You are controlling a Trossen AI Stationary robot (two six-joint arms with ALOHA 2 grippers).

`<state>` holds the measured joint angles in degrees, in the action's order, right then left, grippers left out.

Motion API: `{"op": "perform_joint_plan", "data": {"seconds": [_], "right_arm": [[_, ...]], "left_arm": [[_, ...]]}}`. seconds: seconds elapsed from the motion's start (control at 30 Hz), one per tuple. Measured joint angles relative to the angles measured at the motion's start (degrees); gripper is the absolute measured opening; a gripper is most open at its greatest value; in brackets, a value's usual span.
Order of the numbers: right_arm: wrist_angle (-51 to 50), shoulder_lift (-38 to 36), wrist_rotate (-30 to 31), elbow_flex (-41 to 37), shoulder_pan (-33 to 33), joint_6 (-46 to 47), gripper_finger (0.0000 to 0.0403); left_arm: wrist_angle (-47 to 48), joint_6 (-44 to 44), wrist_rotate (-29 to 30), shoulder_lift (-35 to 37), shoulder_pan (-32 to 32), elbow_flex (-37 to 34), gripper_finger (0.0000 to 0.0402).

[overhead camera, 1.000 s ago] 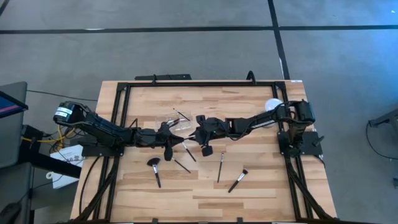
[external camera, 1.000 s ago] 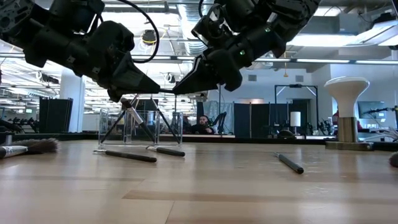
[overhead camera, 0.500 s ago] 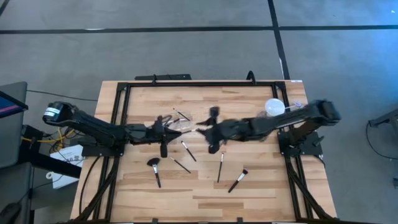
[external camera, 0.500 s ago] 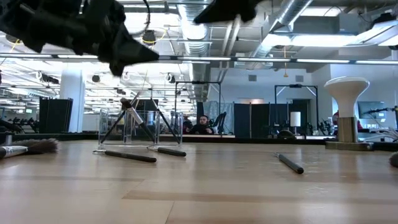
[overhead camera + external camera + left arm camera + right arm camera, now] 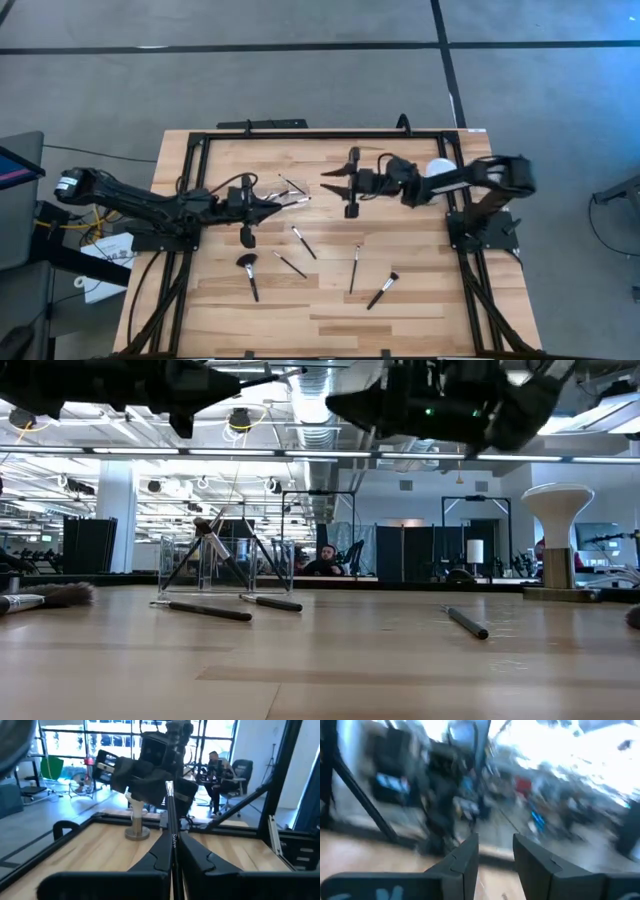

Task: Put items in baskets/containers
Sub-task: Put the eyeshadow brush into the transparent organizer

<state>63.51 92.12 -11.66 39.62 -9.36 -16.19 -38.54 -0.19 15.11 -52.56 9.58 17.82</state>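
High view: left end effector sits left of frame centre, clamped narrow on a slim brush whose tip reaches toward the clear container at upper centre. Right end effector is pulled back to the right of centre, jaws apart, nothing in them. Five loose brushes on the desk in the lower half: fluffy-head brush lower left, two thin ones near centre, one right of centre, one lower right.

Low view: container stands left of centre with brushes leaning inside. Two brushes lie just in front of it, another right of centre. Both arms hang along the top edge.

Left wrist view: held brush runs straight between the fingers, pinched near its lower end.

Right wrist view: fingers parted, gap empty.

Risks, my read:
- Long overhang on the held brush; it could pivot in the pinch and miss the container's opening.
- Container is light and see-through; a low approach could nudge it or tip it.
- Brushes already leaning inside could block entry.
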Motion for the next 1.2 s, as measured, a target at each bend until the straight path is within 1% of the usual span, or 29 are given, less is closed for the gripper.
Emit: {"op": "perform_joint_plan", "data": {"seconds": [0.07,0.13,0.23,0.4,0.47,0.63,0.87,0.97,1.17,1.2], "right_arm": [[8.49,5.18,-4.75,1.36,-0.1,4.08,0.0113],[12.3,10.37,-7.57,3.5,0.2,5.14,0.0113],[13.92,16.03,-8.1,7.69,1.05,5.26,0.0113],[13.37,21.01,-8.09,13.64,1.87,5.28,0.0113],[13.7,21.47,-8.54,15.05,1.99,5.63,0.0113],[13.39,21.1,-12.79,16.04,1.92,8.61,0.0113],[13.57,20.3,-12.98,16.09,1.96,10.48,0.0108],[13.56,20.3,-13.0,16.09,1.96,10.41,0.0088],[13.61,20.3,-15.48,16.09,1.94,10.17,0.0017],[13.63,20.3,-15.49,16.09,1.92,10.15,0.0012]], "left_arm": [[-0.46,0.02,0.07,-0.49,-0.16,0.01,0.0019],[-0.4,0.0,0.07,-0.49,-0.41,0.0,0.002],[-0.48,0.0,0.07,-0.49,-0.63,0.0,0.002],[-0.31,-0.02,0.04,-0.49,-0.61,0.0,0.002],[-0.26,-0.02,0.02,-0.49,-0.61,0.0,0.002],[-0.03,-0.02,-0.37,-0.49,-0.58,0.0,0.002],[-0.01,-0.04,-0.37,-0.49,-0.58,0.0,0.0019],[-0.03,-0.02,-0.37,-0.52,-0.58,0.0,0.0021],[0.03,-0.07,-0.65,-0.56,-0.53,0.0,0.0024],[0.06,-0.09,-0.65,-0.56,-0.54,0.0,0.0025]]}}
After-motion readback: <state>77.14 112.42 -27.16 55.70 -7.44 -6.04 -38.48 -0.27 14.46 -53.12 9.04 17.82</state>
